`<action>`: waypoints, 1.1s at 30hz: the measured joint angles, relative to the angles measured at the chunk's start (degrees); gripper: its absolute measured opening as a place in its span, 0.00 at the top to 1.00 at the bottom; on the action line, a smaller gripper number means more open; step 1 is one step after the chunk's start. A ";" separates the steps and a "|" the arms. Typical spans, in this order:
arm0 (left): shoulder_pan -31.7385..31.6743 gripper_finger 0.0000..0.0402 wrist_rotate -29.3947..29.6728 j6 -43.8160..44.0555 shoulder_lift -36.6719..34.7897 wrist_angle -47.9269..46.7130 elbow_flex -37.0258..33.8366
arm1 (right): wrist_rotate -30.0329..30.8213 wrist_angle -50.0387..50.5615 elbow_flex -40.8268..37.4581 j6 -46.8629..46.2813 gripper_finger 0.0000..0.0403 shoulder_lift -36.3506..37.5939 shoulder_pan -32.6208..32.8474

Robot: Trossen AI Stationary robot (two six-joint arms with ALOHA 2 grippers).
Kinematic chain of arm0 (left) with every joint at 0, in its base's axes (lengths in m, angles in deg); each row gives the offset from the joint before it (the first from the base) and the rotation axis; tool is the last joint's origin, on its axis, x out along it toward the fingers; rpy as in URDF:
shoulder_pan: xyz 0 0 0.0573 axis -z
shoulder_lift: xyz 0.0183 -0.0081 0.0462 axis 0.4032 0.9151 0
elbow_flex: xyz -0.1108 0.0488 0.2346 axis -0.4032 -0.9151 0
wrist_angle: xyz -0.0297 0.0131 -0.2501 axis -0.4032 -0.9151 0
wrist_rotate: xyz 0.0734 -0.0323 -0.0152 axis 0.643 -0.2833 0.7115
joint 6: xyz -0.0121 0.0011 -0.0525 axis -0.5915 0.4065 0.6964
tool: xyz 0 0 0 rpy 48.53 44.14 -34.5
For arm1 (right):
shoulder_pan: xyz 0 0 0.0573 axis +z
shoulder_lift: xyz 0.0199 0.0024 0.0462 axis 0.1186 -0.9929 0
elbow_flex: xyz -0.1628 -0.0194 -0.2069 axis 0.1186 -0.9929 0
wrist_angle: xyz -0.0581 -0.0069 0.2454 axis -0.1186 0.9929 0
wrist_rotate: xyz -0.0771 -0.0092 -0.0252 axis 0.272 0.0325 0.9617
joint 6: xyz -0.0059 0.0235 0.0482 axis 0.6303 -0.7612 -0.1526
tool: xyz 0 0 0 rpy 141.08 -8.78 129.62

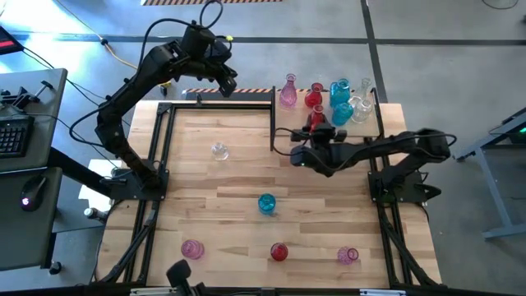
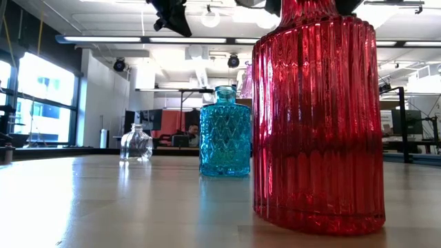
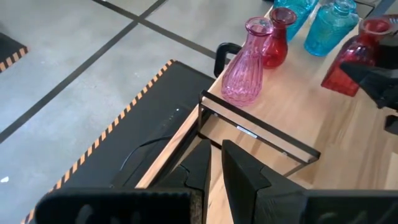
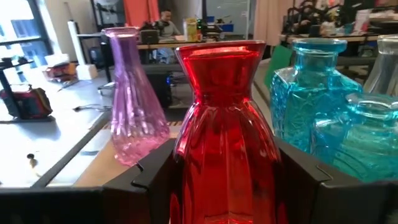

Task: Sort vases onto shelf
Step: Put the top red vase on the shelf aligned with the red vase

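A red vase is held between the fingers of the right gripper, which is seen just right of centre in the high view, at the near edge of the shelf. The shelf, a pale board edged by black bars, is found in the upper right of that view. On it, a pink vase, a small red vase, two blue bottles and two clear bottles are gathered close together. In the right wrist view the held vase is flanked by the pink vase and the blue bottles behind it. The left gripper is raised in the upper middle of the high view, just beyond the table's far edge, with its fingers pressed together on nothing. On the tabletop, five more pieces are spread well apart: a clear bottle left of centre, a blue bottle near the middle, and a pink vase, a ribbed red vase and another pink vase along the lower edge. In the low view the ribbed red vase fills the right side.
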 joint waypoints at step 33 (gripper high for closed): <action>-0.01 0.92 0.00 -0.95 0.00 0.00 0.00 | -4.77 -9.90 0.04 7.54 0.53 -5.34 -11.05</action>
